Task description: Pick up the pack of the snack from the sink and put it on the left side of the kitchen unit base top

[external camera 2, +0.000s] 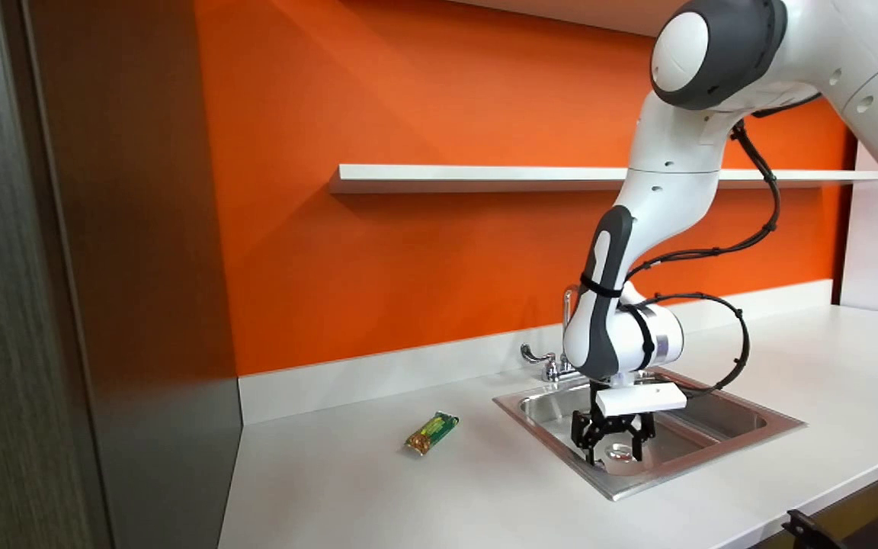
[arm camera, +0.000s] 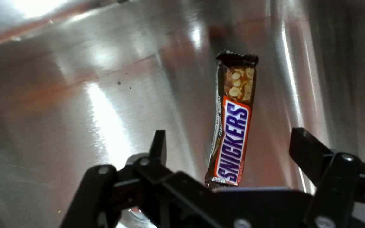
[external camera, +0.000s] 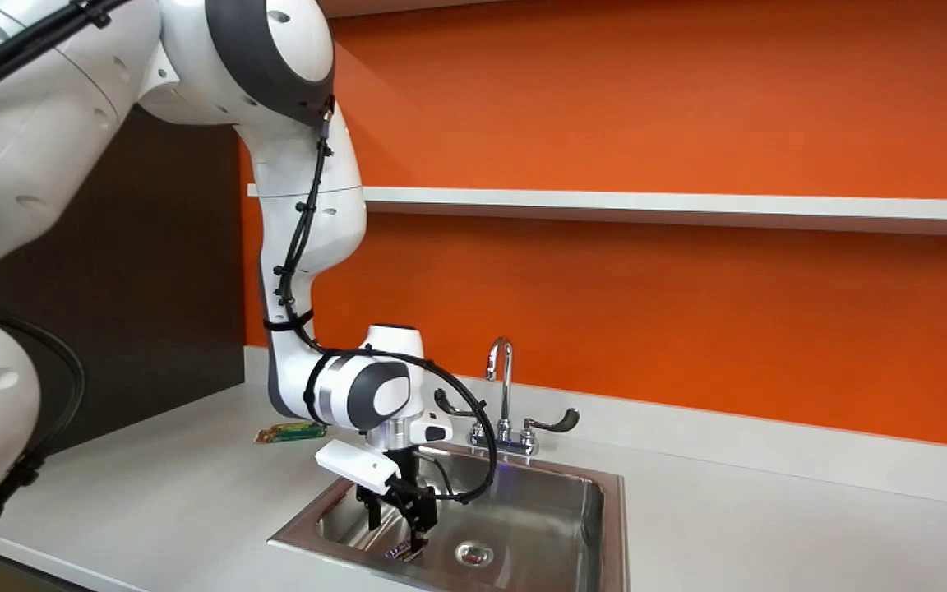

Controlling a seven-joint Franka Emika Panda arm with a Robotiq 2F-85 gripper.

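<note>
- In an exterior view, the tool [external camera: 396, 534] partly covers the Snickers bar [external camera: 397, 549] in the sink [external camera: 539, 506].
- In an exterior view, the arm [external camera 2: 671, 191] partly hides the tap [external camera 2: 557, 367].
- Wrist view: tool spread wide, gripping nothing; bar between its fingers [arm camera: 159, 145], touching neither.

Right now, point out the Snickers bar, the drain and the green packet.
Snickers bar [arm camera: 233, 123]: in the wrist view, on the wrapper's lettering.
Drain [external camera: 473, 554]: in an exterior view, on its centre.
Green packet [external camera 2: 432, 433]: in an exterior view, mid-wrapper.
</note>
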